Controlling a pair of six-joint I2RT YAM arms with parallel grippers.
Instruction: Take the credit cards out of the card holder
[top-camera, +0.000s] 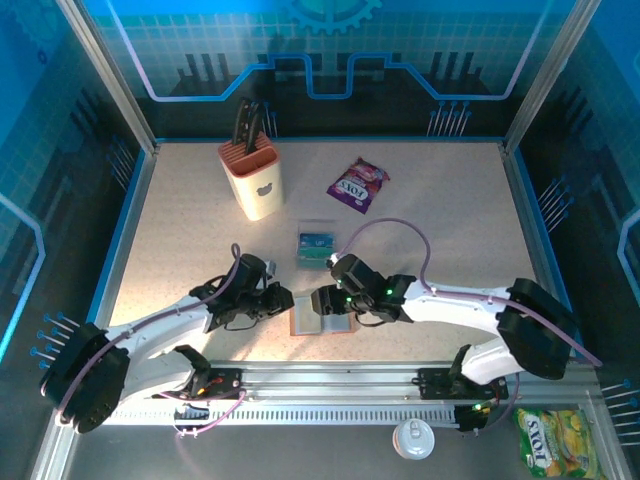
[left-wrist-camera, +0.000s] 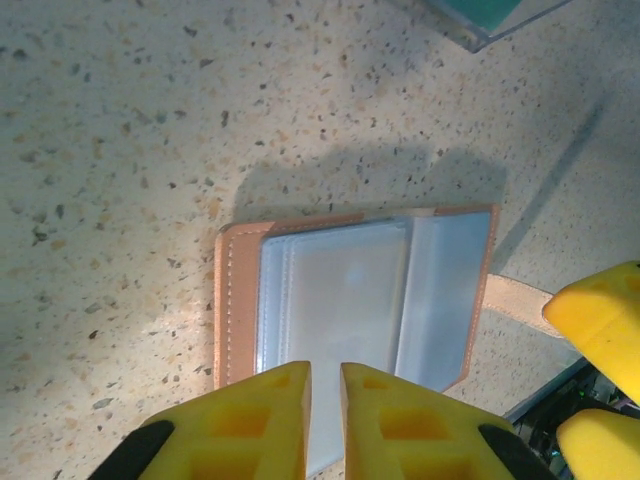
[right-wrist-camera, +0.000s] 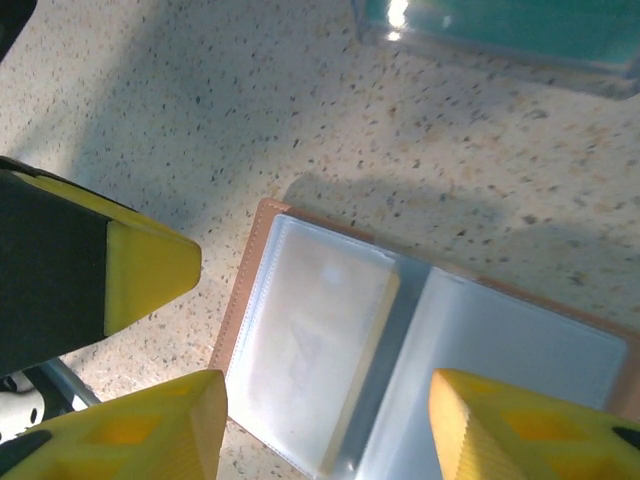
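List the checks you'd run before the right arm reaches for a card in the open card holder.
1. The card holder lies open on the table, sleeves facing up: ok.
2. The left gripper is closing above the holder's near edge, not yet anchoring it: not ok.
3. The right gripper is open above the sleeves: ok.
4. A card to pull: a pale card sits in one sleeve, its tan edge by the fold: ok.
5. Other cards left in the sleeves: cannot tell.
6. The clear tray with teal cards stands apart from the holder: ok.
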